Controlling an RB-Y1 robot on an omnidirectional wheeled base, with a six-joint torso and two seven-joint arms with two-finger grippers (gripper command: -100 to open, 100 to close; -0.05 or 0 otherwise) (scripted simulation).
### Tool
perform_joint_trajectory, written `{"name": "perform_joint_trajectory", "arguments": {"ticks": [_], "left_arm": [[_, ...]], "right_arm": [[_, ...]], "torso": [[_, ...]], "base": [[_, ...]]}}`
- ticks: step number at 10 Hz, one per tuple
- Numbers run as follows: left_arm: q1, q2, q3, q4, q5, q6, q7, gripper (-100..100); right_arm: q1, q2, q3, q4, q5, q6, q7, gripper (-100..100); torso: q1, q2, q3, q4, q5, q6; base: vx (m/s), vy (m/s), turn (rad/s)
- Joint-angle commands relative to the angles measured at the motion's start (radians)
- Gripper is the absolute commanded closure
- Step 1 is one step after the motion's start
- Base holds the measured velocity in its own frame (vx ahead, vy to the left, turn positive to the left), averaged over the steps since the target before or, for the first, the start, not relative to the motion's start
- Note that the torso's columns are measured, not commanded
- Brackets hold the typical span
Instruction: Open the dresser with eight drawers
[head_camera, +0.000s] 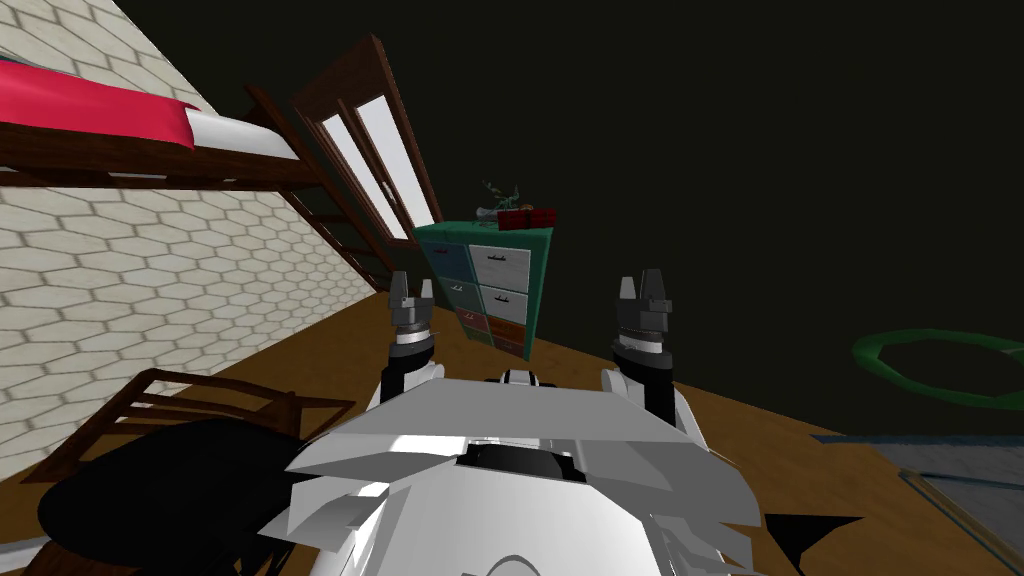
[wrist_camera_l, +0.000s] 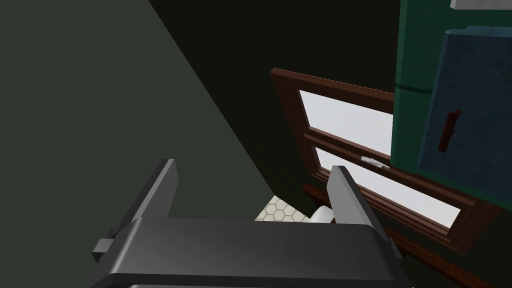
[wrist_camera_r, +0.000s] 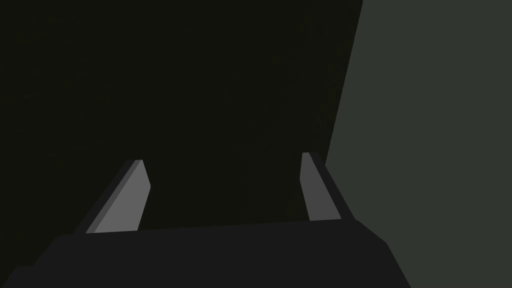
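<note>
Left fingers (wrist_camera_l: 160, 192) and right fingers (wrist_camera_r: 125, 200) are held wide, empty; the teal dresser (head_camera: 490, 285) beyond them could be rammed on approach.

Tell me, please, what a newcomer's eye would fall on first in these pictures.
First comes the green dresser with drawers of several colours, standing ahead in the middle, right beside a brown-framed window. Next is the bed with its bright red cover, high on the left. The left hand and the right hand are both open and short of the dresser.
</note>
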Motion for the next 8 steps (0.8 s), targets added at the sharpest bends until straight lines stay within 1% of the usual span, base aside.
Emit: {"name": "perform_joint_trajectory", "arguments": {"ticks": [1, 3, 4, 5, 8], "left_arm": [[-0.009, 0.053, -0.011, 0.046, -0.01, 0.003, -0.004, -100], [-0.022, 0.076, -0.016, 0.088, -0.016, 0.008, -0.007, -100], [-0.034, 0.088, -0.022, 0.131, -0.023, 0.014, -0.009, -100], [-0.034, 0.088, -0.022, 0.131, -0.023, 0.014, -0.009, -100], [-0.053, 0.088, -0.03, 0.195, -0.034, 0.022, -0.013, -100]], "right_arm": [[0.0, 0.0, 0.0, 0.0, 0.0, 0.0, 0.0, 0], [0.0, 0.0, 0.0, 0.0, 0.0, 0.0, 0.0, 0], [0.0, 0.0, 0.0, 0.0, 0.0, 0.0, 0.0, 0], [0.0, 0.0, 0.0, 0.0, 0.0, 0.0, 0.0, 0], [0.0, 0.0, 0.0, 0.0, 0.0, 0.0, 0.0, 0]], "torso": [[0.0, 0.001, -0.001, 0.001, 0.0, 0.0], [0.0, 0.002, -0.001, 0.001, 0.0, 0.0], [0.0, 0.002, -0.001, 0.001, 0.0, 0.0], [0.0, 0.001, -0.001, 0.001, 0.0, 0.0], [0.001, 0.002, 0.0, 0.001, 0.0, 0.0]], "base": [[0.019, -0.022, -0.033], [0.018, -0.026, -0.034], [0.027, -0.033, -0.057], [0.024, -0.03, -0.025], [0.02, -0.021, -0.031]]}}
